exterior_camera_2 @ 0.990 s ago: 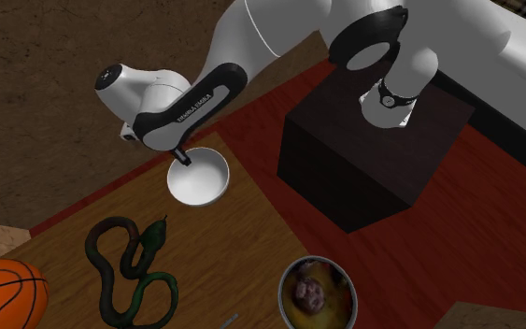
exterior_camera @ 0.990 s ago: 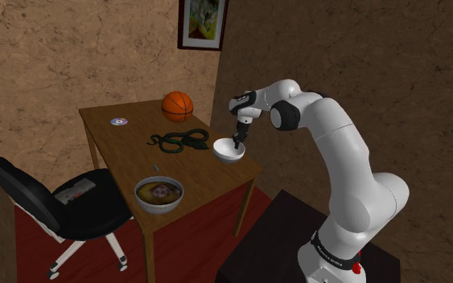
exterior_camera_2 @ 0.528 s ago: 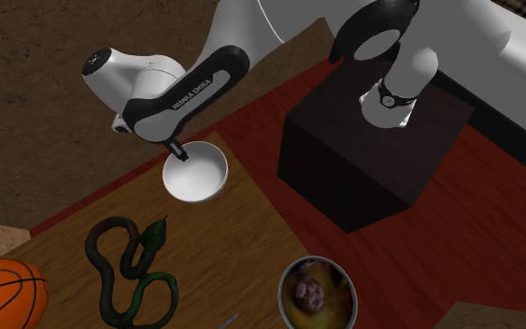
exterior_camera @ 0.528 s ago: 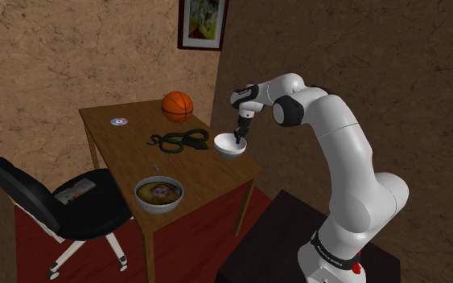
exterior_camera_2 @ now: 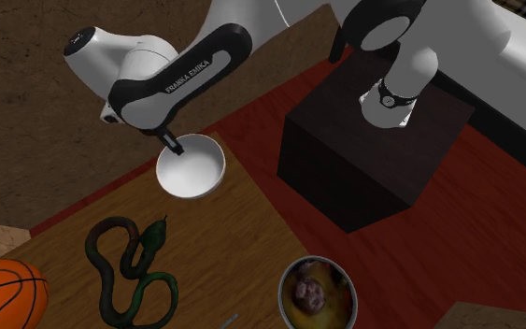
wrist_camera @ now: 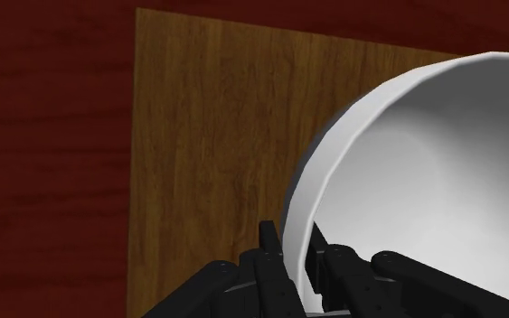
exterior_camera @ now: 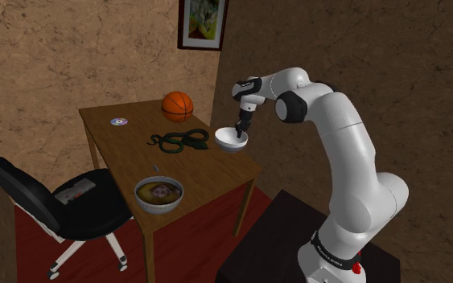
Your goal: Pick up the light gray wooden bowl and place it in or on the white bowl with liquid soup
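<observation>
Shoulder view: white arm reaches from the stand [exterior_camera: 297,241] over the table [exterior_camera: 120,153], with the gripper [exterior_camera: 238,131] at the rim of the pale bowl [exterior_camera: 232,143].
Jaws: nearly closed, pinching the pale bowl's wall, one finger inside and one outside. The wrist view shows the gripper [wrist_camera: 290,237] clasping the rim of the pale bowl [wrist_camera: 424,181] over the table [wrist_camera: 207,135].
Pale bowl: plain white-grey, no wood grain visible, empty. It is over the table corner nearest the stand and near the snake toy [exterior_camera: 178,140]. It looks raised a little off the wood, but I can't be sure.
Second exterior view: the gripper [exterior_camera_2: 171,143] holds the pale bowl [exterior_camera_2: 192,170] at the side away from the stand [exterior_camera_2: 373,159]. The snake toy [exterior_camera_2: 130,271] lies apart from it.
Soup bowl: grey rim, brownish contents, by the table's front edge in the shoulder view [exterior_camera: 158,209], well apart from the pale bowl. It is also in the second exterior view [exterior_camera_2: 317,260]. Nothing touches it.
Clutter: basketball [exterior_camera: 177,105], small disc [exterior_camera: 119,122], office chair [exterior_camera: 63,201] beside the table.
Done: grasp is made and the lift looks started.
Left: carry the pale bowl across the table to the soup bowl, lower it in or on, let go.
Progress: early-middle, my estimate.
Risk: the one-sided rim pinch could let the pale bowl tip or slip in transit.
</observation>
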Tool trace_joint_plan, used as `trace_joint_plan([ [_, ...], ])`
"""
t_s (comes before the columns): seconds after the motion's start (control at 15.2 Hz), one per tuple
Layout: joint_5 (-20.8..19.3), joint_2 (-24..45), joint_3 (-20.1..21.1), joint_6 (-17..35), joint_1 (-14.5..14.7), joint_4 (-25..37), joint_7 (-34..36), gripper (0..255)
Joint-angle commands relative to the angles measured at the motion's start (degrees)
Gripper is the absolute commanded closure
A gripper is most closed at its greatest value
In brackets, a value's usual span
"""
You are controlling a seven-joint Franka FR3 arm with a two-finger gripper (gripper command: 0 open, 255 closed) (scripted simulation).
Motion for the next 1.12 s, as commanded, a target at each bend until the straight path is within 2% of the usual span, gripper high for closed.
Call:
trace_joint_plan([
  [0.0,-0.23,-1.04,-0.2,-0.91,0.13,-0.08,0.16,255],
  [0.53,-0.99,-3.58,-0.73,-4.77,0.21,1.35,0.87,255],
  [0.79,-1.49,-9.82,-0.77,-0.17,5.44,-9.21,3.52,255],
  [1.06,-2.01,-14.77,-0.47,3.42,10.19,-17.2,6.85,255],
])
